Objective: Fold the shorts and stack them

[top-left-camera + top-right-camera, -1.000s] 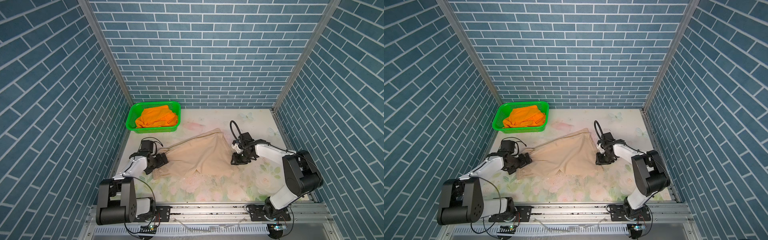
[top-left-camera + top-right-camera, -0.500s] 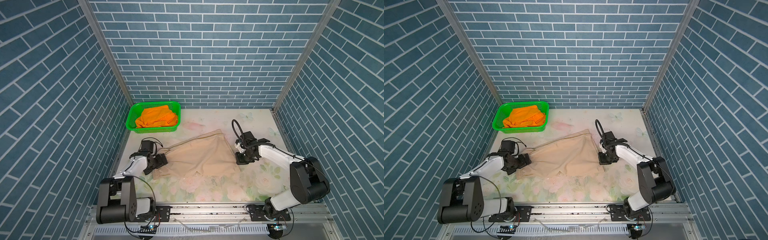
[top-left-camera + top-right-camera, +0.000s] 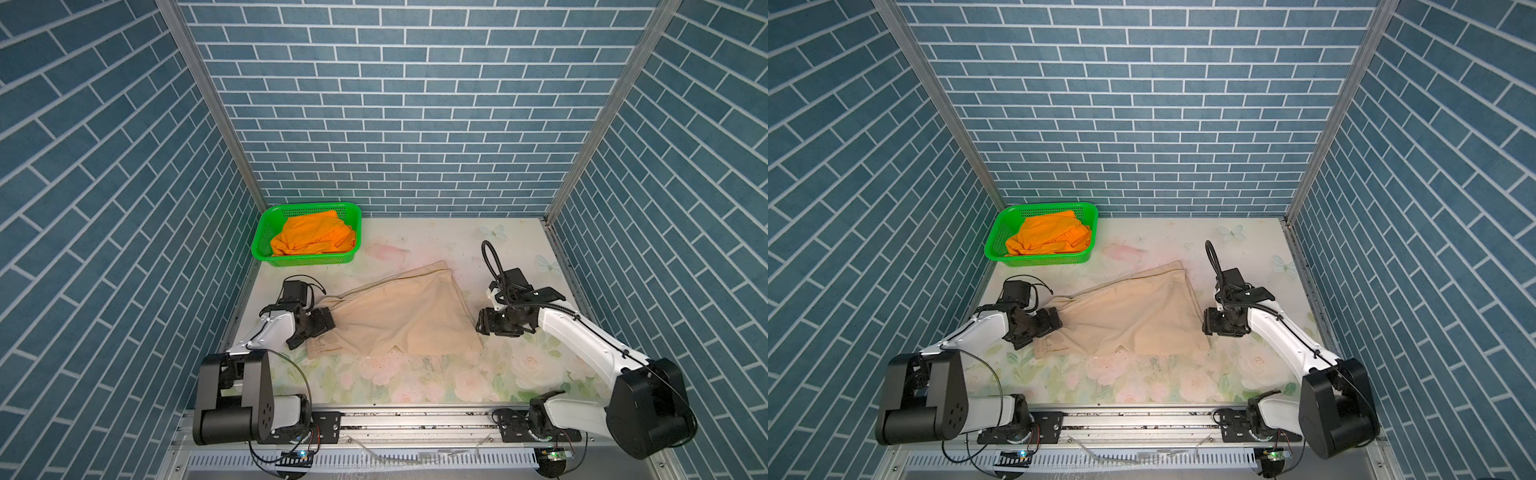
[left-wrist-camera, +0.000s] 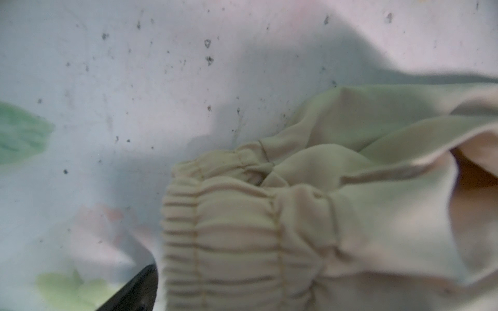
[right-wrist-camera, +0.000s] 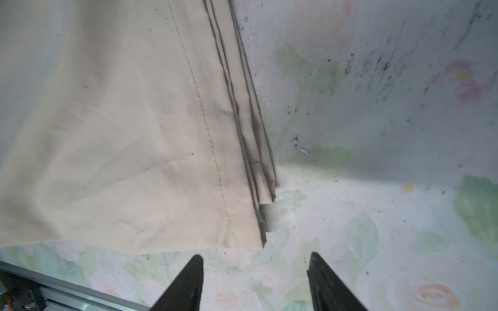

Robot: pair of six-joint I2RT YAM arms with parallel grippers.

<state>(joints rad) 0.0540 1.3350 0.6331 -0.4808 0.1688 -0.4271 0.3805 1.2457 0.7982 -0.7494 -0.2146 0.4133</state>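
The beige shorts [image 5: 121, 134] lie hem-first just ahead of the spread, empty right gripper [image 5: 255, 255] (left gripper [image 3: 316, 332], also spread, at their waistband [image 4: 229, 229]).

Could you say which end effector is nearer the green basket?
Left. The left end effector is at the beige shorts' waistband, near the green basket; the right end effector sits beyond the shorts.

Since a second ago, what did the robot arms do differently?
The right gripper pulled the beige shorts rightward by their edge, then opened and let go. The left gripper stayed open at the waistband; the orange shorts stayed in the basket.
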